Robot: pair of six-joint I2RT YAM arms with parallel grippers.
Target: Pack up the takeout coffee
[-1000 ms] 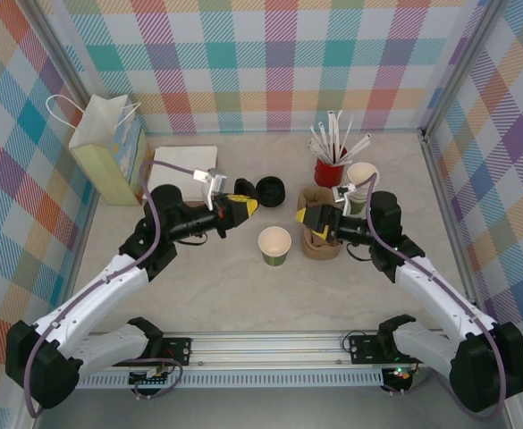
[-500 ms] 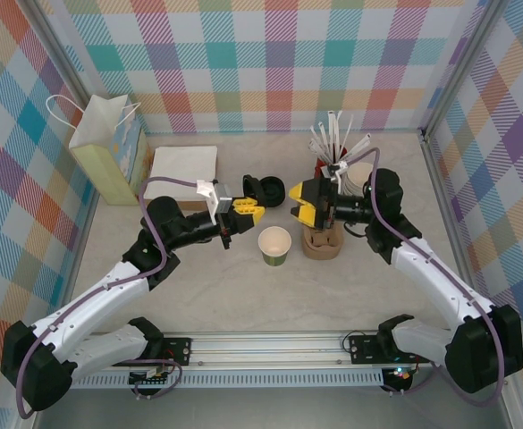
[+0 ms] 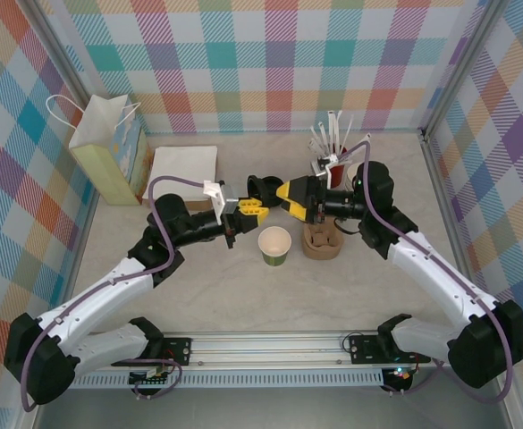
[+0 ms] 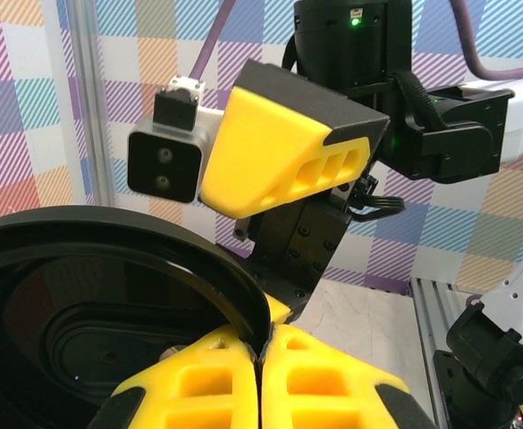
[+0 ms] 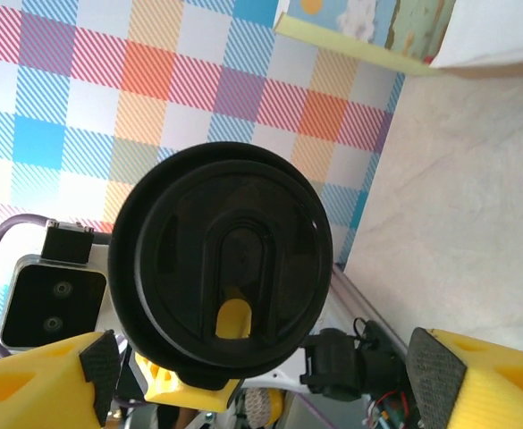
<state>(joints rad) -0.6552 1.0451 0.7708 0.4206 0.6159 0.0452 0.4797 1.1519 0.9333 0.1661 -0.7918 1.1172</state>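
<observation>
A: Entry, overhead view. Bright, even, diffuse light from above. Faint soft shadows under the arms on the table (image 3: pixel 243 295). Sharp throughout, and the corner posts lean slightly outward.

B: Entry, left wrist view. Black lid (image 4: pixel 82 295) has a pale sheen along its rim. Left gripper (image 4: pixel 259 357), close to the lens, is well lit but slightly soft.

A: Entry, right wrist view. Lid face in focus, with dull grey reflections. Table patch upper right is very bright and low in contrast. Right gripper (image 5: pixel 268 375) is blurred at the bottom corners.
</observation>
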